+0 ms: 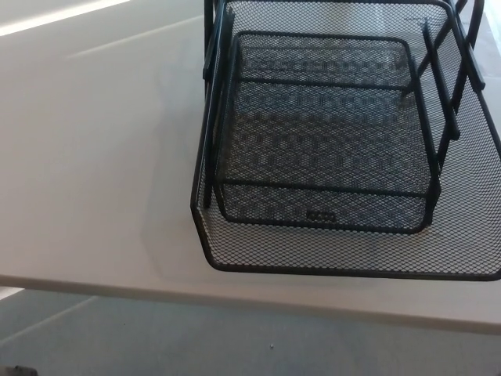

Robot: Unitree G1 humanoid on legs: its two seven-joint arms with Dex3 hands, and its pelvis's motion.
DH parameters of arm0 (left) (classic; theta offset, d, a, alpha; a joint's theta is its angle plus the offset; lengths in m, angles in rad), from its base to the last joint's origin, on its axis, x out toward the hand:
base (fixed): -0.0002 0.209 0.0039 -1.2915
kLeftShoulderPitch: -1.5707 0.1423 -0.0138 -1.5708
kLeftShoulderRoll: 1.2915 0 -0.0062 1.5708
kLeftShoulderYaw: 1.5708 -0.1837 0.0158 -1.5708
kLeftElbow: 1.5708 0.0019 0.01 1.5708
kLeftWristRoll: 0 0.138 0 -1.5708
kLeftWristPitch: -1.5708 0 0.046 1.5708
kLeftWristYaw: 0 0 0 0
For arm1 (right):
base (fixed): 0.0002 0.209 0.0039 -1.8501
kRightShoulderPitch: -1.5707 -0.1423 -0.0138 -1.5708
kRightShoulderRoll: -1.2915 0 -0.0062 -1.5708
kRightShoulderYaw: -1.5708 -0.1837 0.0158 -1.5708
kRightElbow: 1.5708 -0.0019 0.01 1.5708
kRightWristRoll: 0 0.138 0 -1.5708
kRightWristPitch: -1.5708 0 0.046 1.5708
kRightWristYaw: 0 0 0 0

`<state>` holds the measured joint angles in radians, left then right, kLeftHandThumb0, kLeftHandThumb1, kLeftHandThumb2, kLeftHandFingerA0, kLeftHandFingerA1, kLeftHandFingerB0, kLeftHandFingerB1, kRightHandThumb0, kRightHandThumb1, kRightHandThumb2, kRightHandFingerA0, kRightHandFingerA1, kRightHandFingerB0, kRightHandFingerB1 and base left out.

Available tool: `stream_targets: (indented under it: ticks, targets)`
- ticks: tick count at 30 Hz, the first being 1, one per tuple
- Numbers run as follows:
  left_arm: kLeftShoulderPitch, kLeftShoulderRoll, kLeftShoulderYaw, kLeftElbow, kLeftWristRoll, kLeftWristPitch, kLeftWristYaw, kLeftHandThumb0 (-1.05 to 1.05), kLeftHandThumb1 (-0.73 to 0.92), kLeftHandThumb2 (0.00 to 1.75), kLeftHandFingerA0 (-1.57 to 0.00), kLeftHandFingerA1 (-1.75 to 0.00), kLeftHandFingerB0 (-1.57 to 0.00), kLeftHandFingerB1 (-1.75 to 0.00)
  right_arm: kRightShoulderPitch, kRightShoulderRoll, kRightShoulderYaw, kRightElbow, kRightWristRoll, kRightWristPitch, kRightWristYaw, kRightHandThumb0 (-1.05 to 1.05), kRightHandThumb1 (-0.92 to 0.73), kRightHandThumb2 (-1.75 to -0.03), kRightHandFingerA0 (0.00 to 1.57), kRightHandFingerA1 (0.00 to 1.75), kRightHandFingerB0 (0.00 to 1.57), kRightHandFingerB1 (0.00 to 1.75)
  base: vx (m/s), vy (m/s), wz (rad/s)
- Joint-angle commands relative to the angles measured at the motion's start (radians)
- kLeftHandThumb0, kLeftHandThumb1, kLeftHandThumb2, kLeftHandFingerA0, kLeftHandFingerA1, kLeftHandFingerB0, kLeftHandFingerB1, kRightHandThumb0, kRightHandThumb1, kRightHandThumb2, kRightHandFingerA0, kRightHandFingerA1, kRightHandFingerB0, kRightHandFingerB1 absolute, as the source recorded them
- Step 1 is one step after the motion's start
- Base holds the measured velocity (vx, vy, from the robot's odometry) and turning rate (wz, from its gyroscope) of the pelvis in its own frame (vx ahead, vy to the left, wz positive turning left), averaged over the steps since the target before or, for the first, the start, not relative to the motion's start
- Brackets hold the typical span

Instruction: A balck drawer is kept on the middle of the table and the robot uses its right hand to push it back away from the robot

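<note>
Neither hand shows, so their fingers' state cannot be told, and the black mesh drawer (329,141) sits near the white counter's (94,157) front edge, so the right hand should press squarely on its front rim to avoid twisting it.

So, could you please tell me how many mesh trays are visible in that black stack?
2: the lower tray sits on the table with its front near the edge; the upper tray sits above it, set further back. Others could be cropped out.
</note>
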<state>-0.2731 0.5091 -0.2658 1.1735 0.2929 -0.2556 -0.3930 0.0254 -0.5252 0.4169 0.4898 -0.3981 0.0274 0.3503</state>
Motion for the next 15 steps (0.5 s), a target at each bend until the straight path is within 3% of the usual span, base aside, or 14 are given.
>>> stream_targets:
  ticks: [1,7,15]
  targets:
    - [0.001,0.026,0.002,0.017,0.011,-0.043,-0.020,-0.56,0.75,0.63,-0.48,-0.38,-0.33,-0.32,0.470,-0.312,-0.289,-0.733,0.310,-0.114,0.269,-0.49,-0.74,-0.63,0.48,0.40,0.40,0.35,0.00,0.000,0.00]
    - [-0.007,0.022,-0.003,0.022,0.017,-0.033,-0.016,-0.56,0.75,0.63,-0.49,-0.38,-0.32,-0.32,0.620,-0.341,-0.446,-0.960,0.450,-0.177,0.368,-0.54,-0.76,-0.63,0.53,0.40,0.42,0.36,0.00,0.000,0.00]
    - [-0.004,0.024,-0.003,0.019,0.017,-0.035,-0.017,-0.56,0.75,0.63,-0.49,-0.38,-0.34,-0.32,0.729,-0.348,-0.582,-1.110,0.656,-0.263,0.497,-0.51,-0.74,-0.63,0.49,0.41,0.37,0.36,0.00,0.000,0.00]
